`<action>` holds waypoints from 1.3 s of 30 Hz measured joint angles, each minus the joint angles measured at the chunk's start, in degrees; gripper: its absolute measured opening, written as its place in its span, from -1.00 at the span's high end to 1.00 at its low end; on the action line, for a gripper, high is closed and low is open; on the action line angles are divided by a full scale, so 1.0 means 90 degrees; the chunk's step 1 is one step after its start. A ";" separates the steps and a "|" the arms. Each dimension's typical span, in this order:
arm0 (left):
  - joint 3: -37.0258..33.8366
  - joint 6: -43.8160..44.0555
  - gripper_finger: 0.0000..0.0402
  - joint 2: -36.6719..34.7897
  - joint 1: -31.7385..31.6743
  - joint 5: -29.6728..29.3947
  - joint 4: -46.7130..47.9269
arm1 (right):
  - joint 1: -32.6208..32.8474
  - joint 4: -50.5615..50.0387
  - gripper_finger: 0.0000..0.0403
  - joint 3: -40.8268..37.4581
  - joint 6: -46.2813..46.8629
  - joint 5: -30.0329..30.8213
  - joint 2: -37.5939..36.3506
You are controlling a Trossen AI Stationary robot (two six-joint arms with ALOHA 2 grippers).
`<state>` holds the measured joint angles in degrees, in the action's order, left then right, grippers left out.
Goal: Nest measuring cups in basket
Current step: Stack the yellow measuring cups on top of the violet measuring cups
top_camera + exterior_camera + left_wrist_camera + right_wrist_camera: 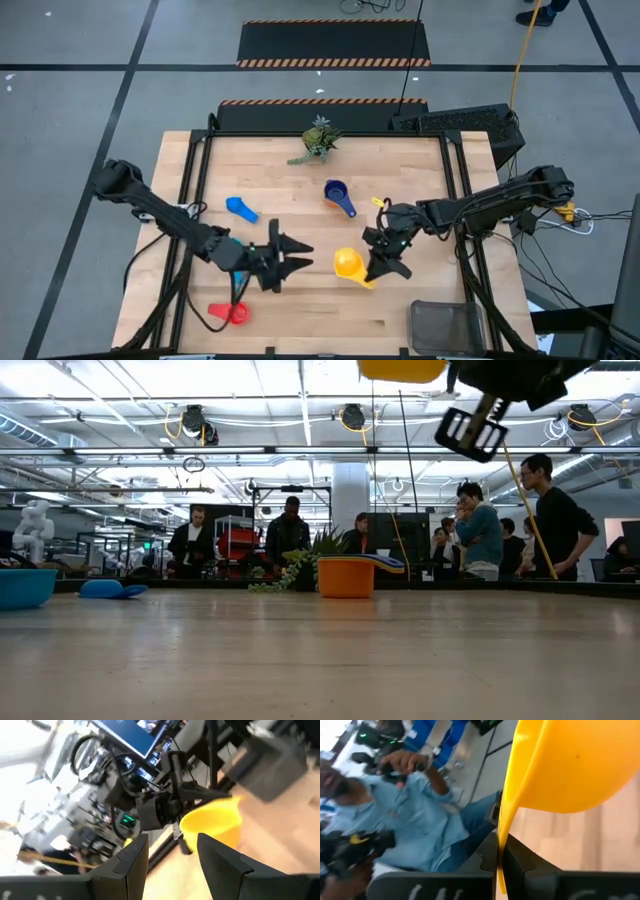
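My right gripper (378, 270) is shut on the yellow measuring cup (347, 264), held high over the table's middle; the low view shows the yellow cup (400, 368) at its very top. My left gripper (305, 256) stands open just left of the cup, pointing level at it, nothing between its fingers (132, 865). On the table rest a dark blue cup (338, 195), a light blue cup (240, 208) and a red cup (230, 313). An orange cup (345, 577) shows in the low view. The basket (445, 325) sits at the near right corner. My right gripper pinches the yellow cup's flat handle (501, 840) between its two fingers, which lie along the handle. The fingers come from the table's right, slanting slightly down. The bowl (570, 765) sticks out beyond the fingertips, lifted clear of the table.
A small green plant sprig (318, 140) lies at the far edge, and a small yellow tag is on my right arm's cable. Several people stand beyond the table's far side. Bare wood shows along the near middle of the table.
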<state>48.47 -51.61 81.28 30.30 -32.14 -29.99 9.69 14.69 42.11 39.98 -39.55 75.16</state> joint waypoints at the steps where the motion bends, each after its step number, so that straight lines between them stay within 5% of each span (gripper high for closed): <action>1: 0.0000 -0.0354 0.15 0.0109 -0.0003 0.0000 -0.0114 | 0.0000 0.0152 1.00 -0.0089 0.0046 -0.0176 0.0000; 10: 0.0007 -0.2394 0.15 0.0839 -0.0122 0.0177 -0.1178 | -0.0002 0.1922 1.00 -0.0915 0.0671 -0.1145 0.0000; 22: 0.0009 -0.2476 0.15 0.0856 -0.0220 0.1738 -0.0911 | -0.0002 0.4816 1.00 -0.1121 0.1613 -0.1958 0.1388; 27: 0.0008 -0.2524 0.15 0.0856 -0.0188 0.1980 -0.0454 | -0.0029 0.5759 1.00 -0.0792 0.1891 -0.2321 0.2383; 39: 0.0008 -0.2388 0.15 0.0854 -0.0257 0.2591 -0.0096 | -0.0027 0.5914 1.00 0.0828 0.1779 -0.2997 0.3875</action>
<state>48.54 -73.10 88.97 27.99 -8.82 -30.85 9.45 67.92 49.56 55.99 -66.52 110.03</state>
